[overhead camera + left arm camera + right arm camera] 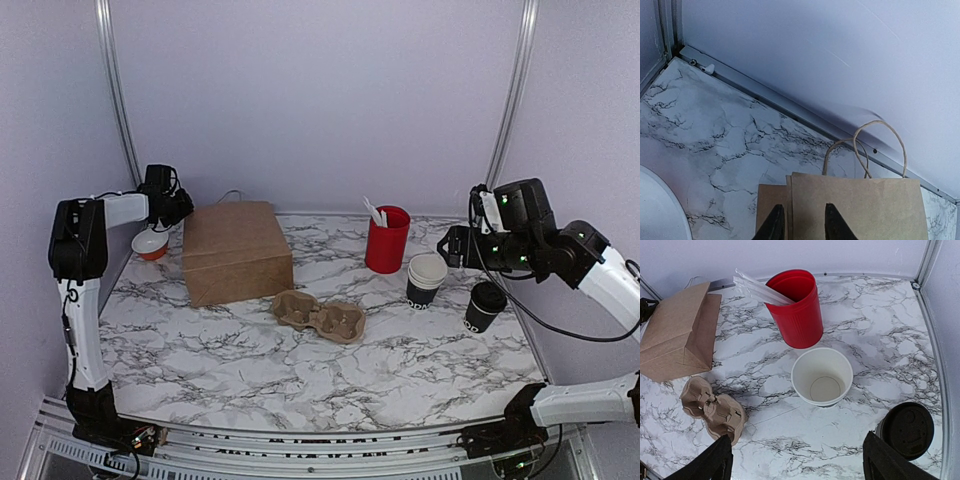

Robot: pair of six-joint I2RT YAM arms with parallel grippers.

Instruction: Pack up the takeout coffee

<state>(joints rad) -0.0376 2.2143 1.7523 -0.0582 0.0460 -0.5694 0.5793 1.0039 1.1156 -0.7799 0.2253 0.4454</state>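
The takeout coffee (484, 305), a small black cup with a black lid, stands at the right of the marble table; it also shows in the right wrist view (905, 430). My right gripper (450, 245) hovers open and empty above the table, just left of the coffee in its own view (797, 440). A brown paper bag (237, 252) lies flat at the back left. My left gripper (170, 205) is at the bag's back-left corner. Its fingers (774, 225) stand a little apart over the bag's edge (860, 205), holding nothing.
A stack of lidless black cups (427, 280) stands left of the coffee, with a red cup of white utensils (387, 240) behind it. A cardboard cup carrier (320, 315) lies mid-table. A small white and orange bowl (150, 243) sits left of the bag.
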